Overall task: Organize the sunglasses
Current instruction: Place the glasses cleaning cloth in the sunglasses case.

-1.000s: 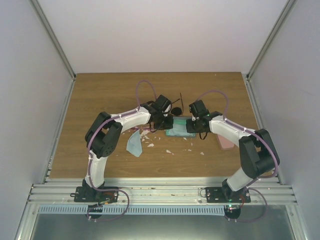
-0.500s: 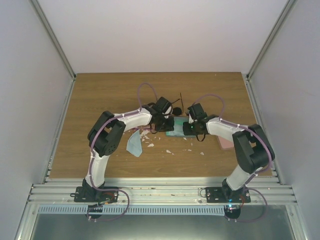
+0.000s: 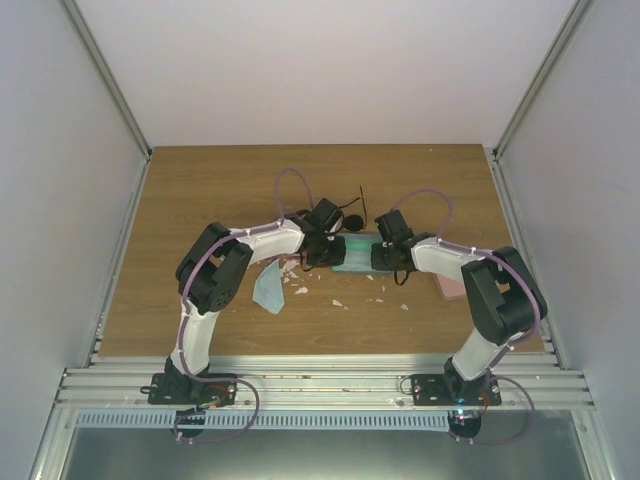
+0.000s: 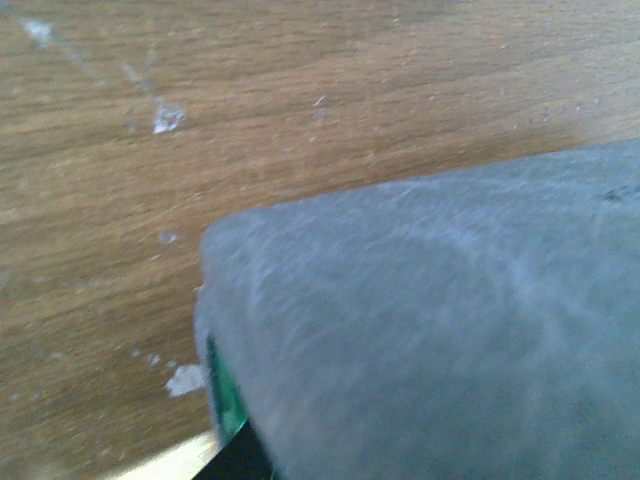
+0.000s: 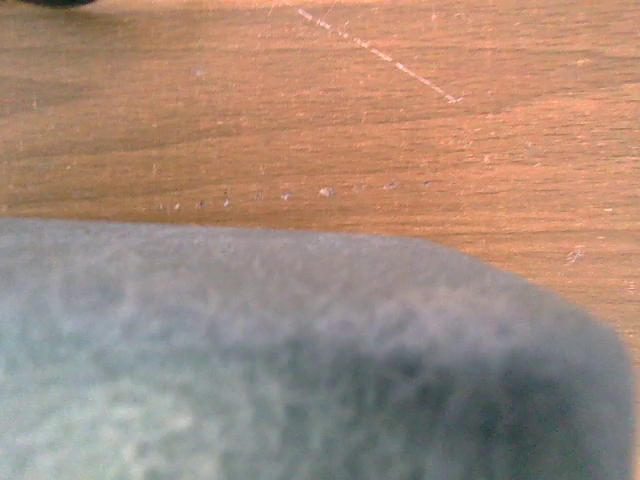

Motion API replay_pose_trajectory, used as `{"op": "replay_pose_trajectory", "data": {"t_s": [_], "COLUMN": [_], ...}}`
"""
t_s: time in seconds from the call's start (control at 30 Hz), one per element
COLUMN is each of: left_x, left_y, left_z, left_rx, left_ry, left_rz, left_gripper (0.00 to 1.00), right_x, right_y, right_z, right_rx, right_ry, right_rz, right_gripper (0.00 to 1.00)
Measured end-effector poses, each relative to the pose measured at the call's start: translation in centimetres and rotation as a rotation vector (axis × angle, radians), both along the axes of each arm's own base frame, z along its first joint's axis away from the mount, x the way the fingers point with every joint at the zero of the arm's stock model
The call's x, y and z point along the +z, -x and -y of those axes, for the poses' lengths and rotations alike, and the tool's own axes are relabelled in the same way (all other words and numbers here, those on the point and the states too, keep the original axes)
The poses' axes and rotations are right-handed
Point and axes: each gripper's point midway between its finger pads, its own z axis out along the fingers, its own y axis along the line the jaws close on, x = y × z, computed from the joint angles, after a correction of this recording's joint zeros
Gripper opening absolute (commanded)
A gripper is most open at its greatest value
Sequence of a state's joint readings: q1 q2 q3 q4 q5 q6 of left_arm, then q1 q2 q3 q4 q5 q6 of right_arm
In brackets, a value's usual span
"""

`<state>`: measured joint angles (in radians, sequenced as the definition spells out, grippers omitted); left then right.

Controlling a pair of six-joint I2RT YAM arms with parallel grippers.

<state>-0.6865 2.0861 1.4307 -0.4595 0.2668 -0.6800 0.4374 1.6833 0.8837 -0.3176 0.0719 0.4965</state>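
Note:
A pair of black sunglasses (image 3: 351, 219) lies on the table just behind the blue-grey case (image 3: 356, 252), one temple pointing away. My left gripper (image 3: 328, 248) is at the case's left end and my right gripper (image 3: 384, 254) at its right end. The wrists hide both sets of jaws from above. In the left wrist view the felt case (image 4: 430, 320) fills the lower right of the frame, with a strip of green lining (image 4: 224, 385) at its edge. The lower half of the right wrist view is also filled by the case (image 5: 300, 350). No fingers show clearly in either wrist view.
A light blue cloth (image 3: 268, 287) lies to the left of the case, beside the left arm. A pink case (image 3: 449, 287) sits partly under the right forearm. Small white flakes (image 3: 338, 302) are scattered in front of the case. Grey walls close in the table on three sides.
Both grippers have come down and closer to the ends of the blue-grey case. The right arm has shifted only slightly to the left. The black sunglasses have stayed in place.

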Motion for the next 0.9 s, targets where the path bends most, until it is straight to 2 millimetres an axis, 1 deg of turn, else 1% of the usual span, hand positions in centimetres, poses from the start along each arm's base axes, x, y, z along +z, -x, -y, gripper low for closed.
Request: {"op": "replay_pose_trajectory", "data": {"t_s": [0.07, 0.17, 0.3, 0.43, 0.5, 0.6, 0.73, 0.9], "left_x": [0.0, -0.1, 0.2, 1.0, 1.3, 1.6, 2.0, 1.3], "left_y": [0.3, 0.6, 1.0, 0.9, 0.6, 0.4, -0.5, -1.1], "left_z": [-0.4, -0.8, -0.8, -0.3, 0.1, 0.5, 1.3, 1.5], "left_rx": [0.004, 0.006, -0.003, -0.018, -0.027, -0.033, -0.026, 0.025], "left_ry": [-0.010, -0.017, 0.000, 0.032, 0.052, 0.069, 0.095, 0.096], "left_rz": [0.002, 0.000, 0.002, 0.022, 0.036, 0.044, 0.062, 0.048], "left_gripper": [0.10, 0.09, 0.08, 0.08, 0.08, 0.07, 0.06, 0.05], "right_x": [0.0, 0.2, 0.9, 2.2, 2.5, 2.1, 1.4, 0.7], "right_y": [-0.3, -0.6, -0.8, -0.5, -0.2, 0.4, 0.9, 0.7], "right_z": [0.6, 0.7, 0.6, -0.1, -0.6, -1.3, -2.0, -3.0], "right_rx": [-0.024, -0.034, -0.032, -0.003, 0.017, 0.048, 0.071, 0.095], "right_ry": [0.024, 0.032, 0.024, -0.033, -0.063, -0.105, -0.139, -0.175], "right_rz": [0.014, 0.033, 0.057, 0.080, 0.085, 0.071, 0.048, 0.053], "right_gripper": [0.18, 0.18, 0.17, 0.14, 0.12, 0.10, 0.10, 0.09]}}
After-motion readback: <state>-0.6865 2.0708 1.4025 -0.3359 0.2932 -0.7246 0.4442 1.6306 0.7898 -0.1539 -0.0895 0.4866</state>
